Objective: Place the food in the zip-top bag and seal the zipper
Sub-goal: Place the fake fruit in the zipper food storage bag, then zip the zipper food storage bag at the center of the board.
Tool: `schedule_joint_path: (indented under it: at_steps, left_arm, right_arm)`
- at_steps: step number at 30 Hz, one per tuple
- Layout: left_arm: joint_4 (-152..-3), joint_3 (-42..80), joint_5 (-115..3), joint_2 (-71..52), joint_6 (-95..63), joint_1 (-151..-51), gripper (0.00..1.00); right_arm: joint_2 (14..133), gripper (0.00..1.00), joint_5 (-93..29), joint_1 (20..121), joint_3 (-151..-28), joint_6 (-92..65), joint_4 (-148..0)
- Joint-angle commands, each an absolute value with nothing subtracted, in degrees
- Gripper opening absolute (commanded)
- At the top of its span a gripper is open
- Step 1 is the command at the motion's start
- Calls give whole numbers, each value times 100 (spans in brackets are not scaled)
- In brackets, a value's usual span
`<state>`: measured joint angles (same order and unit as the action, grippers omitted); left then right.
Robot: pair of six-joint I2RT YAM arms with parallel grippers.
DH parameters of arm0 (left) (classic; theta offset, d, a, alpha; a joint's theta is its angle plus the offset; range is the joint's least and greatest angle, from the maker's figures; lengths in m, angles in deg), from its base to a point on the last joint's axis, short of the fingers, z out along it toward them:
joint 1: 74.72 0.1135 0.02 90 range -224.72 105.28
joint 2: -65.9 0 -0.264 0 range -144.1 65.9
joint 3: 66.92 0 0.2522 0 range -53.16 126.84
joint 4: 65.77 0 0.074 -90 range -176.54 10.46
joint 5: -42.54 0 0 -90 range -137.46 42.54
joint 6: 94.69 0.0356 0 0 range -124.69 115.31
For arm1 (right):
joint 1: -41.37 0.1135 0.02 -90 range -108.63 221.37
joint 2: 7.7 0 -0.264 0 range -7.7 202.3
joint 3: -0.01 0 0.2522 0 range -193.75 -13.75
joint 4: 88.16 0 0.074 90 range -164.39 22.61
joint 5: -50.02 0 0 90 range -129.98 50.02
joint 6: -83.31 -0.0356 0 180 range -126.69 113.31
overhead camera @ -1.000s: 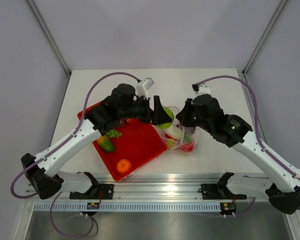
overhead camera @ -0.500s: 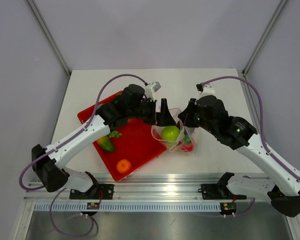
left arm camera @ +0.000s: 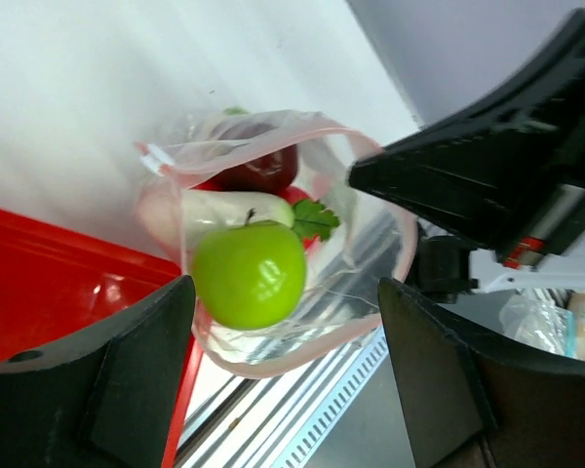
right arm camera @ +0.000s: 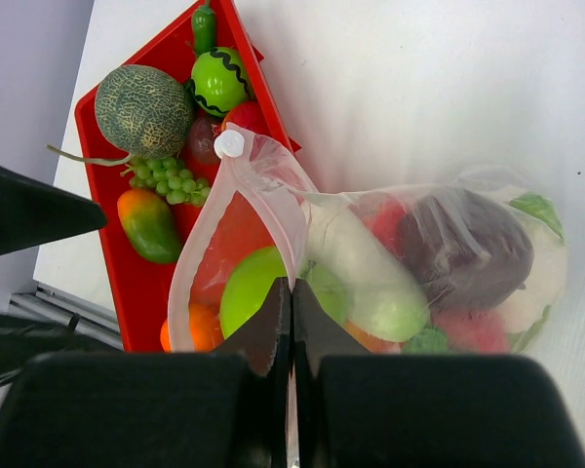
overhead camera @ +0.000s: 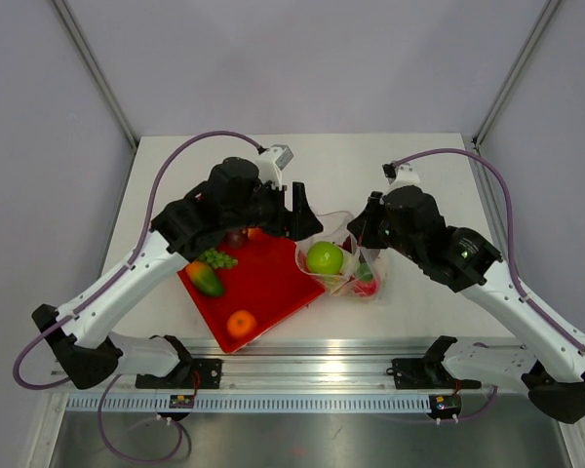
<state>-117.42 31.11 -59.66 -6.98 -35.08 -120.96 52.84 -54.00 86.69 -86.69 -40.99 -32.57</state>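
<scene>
The clear zip-top bag lies right of the red tray, mouth toward the tray. In that mouth sits a green apple, with a white vegetable, a dark red fruit and other food behind it. My right gripper is shut on the pinkish zipper strip, holding the upper lip up. My left gripper hangs open just above and left of the mouth. In the left wrist view the apple lies below the spread fingers, apart from them.
The red tray still carries an orange, a mango, grapes, a melon and a small striped watermelon. The metal rail runs along the near edge.
My left gripper carried the green apple to the bag mouth, let it go inside, and has drawn back up and to the left. The right gripper kept its hold on the strip.
</scene>
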Motion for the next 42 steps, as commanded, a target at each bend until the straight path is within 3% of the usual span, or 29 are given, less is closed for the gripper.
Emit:
schedule_joint_path:
  at_steps: [1, 10, 14, 15, 19, 23, 29, 34, 38, 42]
  left_arm:
    - [-12093, 3052, -5493, -994, -3317, -12104, 78]
    - [-12146, 2551, -5089, -1355, -3405, -12104, 60]
    - [-12172, 2506, -5229, -1417, -3370, -12104, 19]
    - [-12190, 2585, -5255, -1408, -3370, -12104, 0]
    - [-11866, 2709, -5588, -1224, -3527, -12113, 0]
    - [-11390, 3093, -6387, -1381, -3879, -12113, 0]
    - [-11355, 3825, -6285, -1602, -4256, -12148, 0]
    - [-11057, 3562, -6135, -1786, -4573, -12148, 0]
    - [-10950, 3455, -6108, -2146, -4521, -12148, 0]
    - [-11135, 3841, -6073, -2488, -4416, -12148, 0]
  right_arm:
    - [5154, 0, -5448, 8672, -8757, -4131, -3405]
    - [5084, 0, -5421, 8672, -8722, -4167, -3370]
    - [5058, 0, -5395, 8672, -8599, -4167, -3414]
    - [5084, 0, -5473, 8672, -8573, -4123, -3423]
    - [5259, 0, -5974, 8559, -8590, -3798, -3213]
    - [5532, 0, -6238, 8014, -9404, -3245, -2870]
    - [5620, 0, -6336, 7987, -10567, -2760, -2588]
    - [5506, 0, -5748, 7987, -9439, -3032, -2745]
    - [5427, 0, -4249, 7995, -8565, -3427, -3334]
    - [5576, 0, -3506, 8004, -8301, -3771, -3914]
